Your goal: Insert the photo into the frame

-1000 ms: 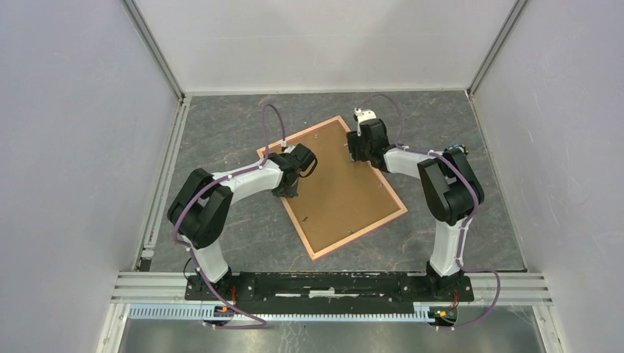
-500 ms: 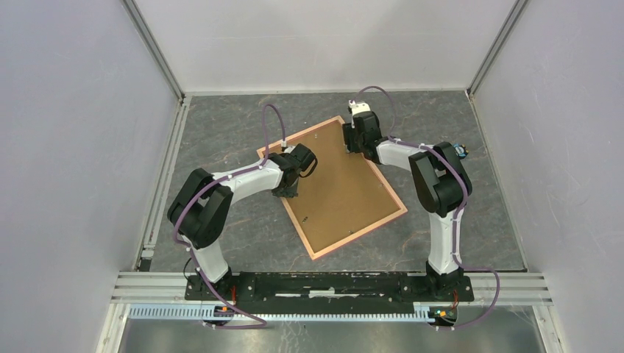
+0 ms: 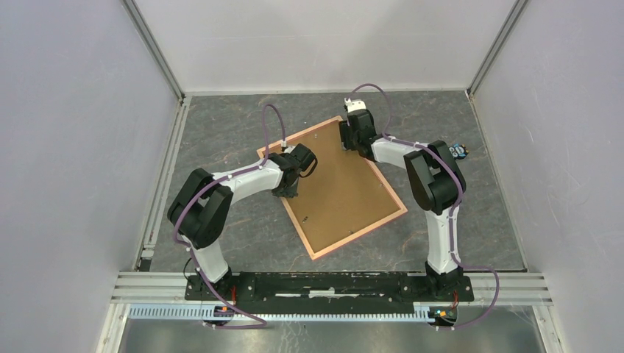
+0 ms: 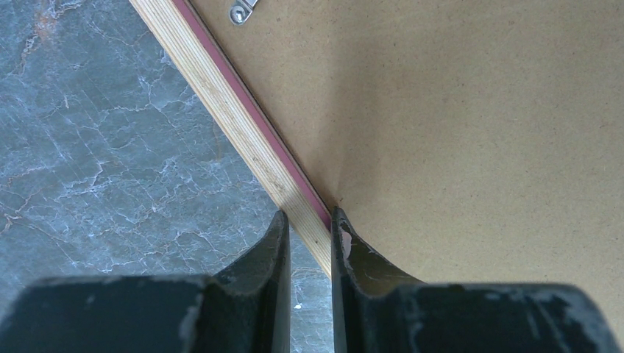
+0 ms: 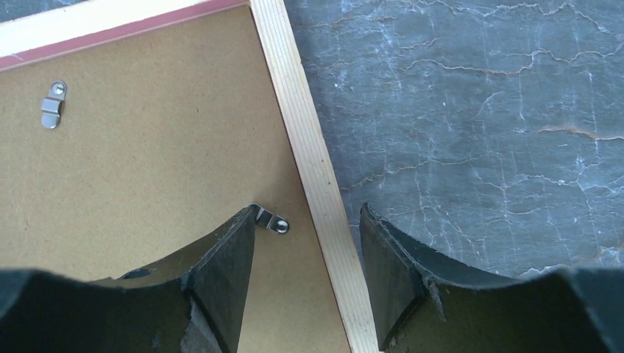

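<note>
The frame (image 3: 342, 191) lies face down and askew on the grey table, showing its brown backing board and thin pink rim. The photo is hidden from every view. My left gripper (image 3: 287, 193) is at the frame's left long edge. In the left wrist view its fingers (image 4: 309, 220) pinch the pale wooden rim (image 4: 250, 140), one outside and one on the board. My right gripper (image 3: 347, 143) hangs over the far right corner. There its fingers (image 5: 307, 220) stand open astride the rim (image 5: 313, 162), clear of it on both sides.
Small metal turn clips sit on the backing board: one beside my right gripper's inner finger (image 5: 274, 220), another near the far rim (image 5: 51, 104), and one by the left rim (image 4: 243, 10). Grey walls and aluminium rails enclose the table (image 3: 221, 125).
My right gripper has moved along the frame's right edge to the far corner, its jaws a little narrower. The left gripper and the frame have not moved.
</note>
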{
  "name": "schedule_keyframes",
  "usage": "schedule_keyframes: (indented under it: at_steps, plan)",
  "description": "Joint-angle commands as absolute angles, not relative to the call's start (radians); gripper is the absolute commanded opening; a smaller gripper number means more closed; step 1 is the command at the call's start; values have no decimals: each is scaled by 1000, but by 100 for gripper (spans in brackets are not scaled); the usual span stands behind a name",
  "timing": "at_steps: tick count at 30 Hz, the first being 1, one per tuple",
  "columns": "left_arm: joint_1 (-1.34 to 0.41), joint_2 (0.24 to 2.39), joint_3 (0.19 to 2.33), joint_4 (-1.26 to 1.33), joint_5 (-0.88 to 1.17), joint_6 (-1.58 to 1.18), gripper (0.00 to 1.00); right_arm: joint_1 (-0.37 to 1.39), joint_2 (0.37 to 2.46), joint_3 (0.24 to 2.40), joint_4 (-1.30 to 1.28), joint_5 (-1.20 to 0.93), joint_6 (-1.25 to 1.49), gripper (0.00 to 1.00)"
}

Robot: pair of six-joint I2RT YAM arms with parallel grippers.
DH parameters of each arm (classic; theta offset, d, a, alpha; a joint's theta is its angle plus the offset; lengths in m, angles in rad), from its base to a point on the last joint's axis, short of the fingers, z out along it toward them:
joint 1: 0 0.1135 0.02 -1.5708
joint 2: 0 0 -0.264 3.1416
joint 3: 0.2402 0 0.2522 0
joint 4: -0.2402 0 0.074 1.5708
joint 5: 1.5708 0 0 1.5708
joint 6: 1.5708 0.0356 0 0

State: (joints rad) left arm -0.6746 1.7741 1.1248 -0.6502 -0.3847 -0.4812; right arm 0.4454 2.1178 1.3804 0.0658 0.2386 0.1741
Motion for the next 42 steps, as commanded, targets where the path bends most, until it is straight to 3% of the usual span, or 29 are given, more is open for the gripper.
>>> schedule_keyframes:
  at_steps: [1,9,16,21,33,38,42]
  plan:
    - [-709,1830,1104,-674,-230,-390,2,454,2166,1425,8,293,183,60]
    - [-709,1829,1104,-674,-233,-390,2,455,2168,1443,-49,320,192,48]
    - [-708,1822,1103,-674,-237,-390,2,457,2145,1419,-40,334,196,45]
    - [-708,1823,1106,-676,-234,-390,2,464,2158,1443,-73,337,206,33]
    - [-707,1829,1108,-678,-246,-393,2,486,2139,1446,-106,336,194,22]
    - [-695,1824,1115,-687,-275,-413,4,486,2114,1453,-98,314,166,30]
    - [-670,1812,1146,-744,-345,-458,13,481,2065,1407,-67,306,135,49]
